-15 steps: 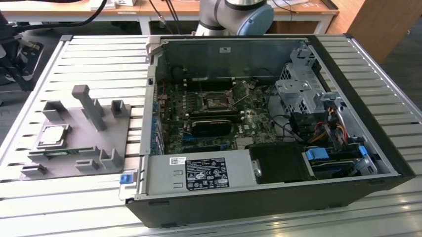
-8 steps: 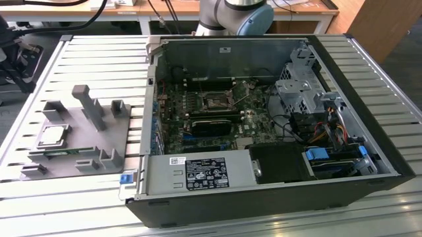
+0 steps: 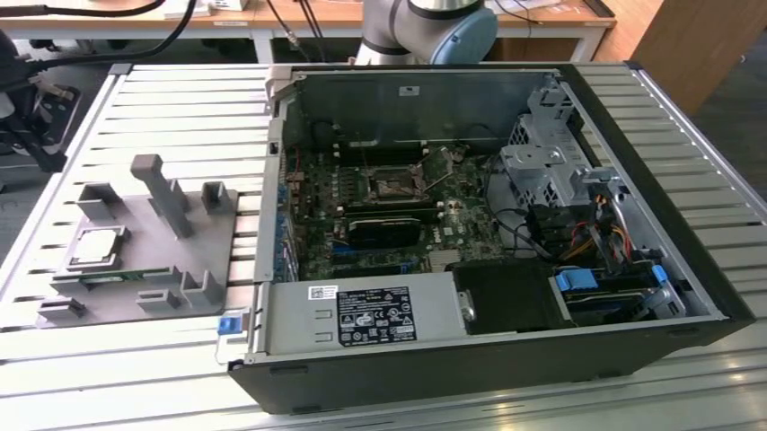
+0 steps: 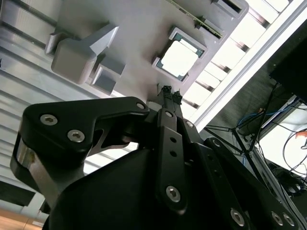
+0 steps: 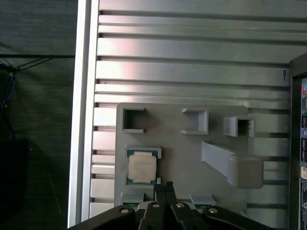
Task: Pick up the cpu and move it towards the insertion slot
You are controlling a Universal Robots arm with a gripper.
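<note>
Fingers (image 5: 159,191), closed and empty, hover near the cpu (image 5: 142,168); exterior view shows the insertion slot (image 3: 392,187).

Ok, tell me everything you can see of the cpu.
The cpu is a small flat square chip with a silvery metal top plate, a pale rim and green showing at its corners. It lies flat, plate up, in a square recess of the grey tray, to the exterior view's left of the open computer case. Only the tray touches it; the shut gripper hangs clear of it.
</note>
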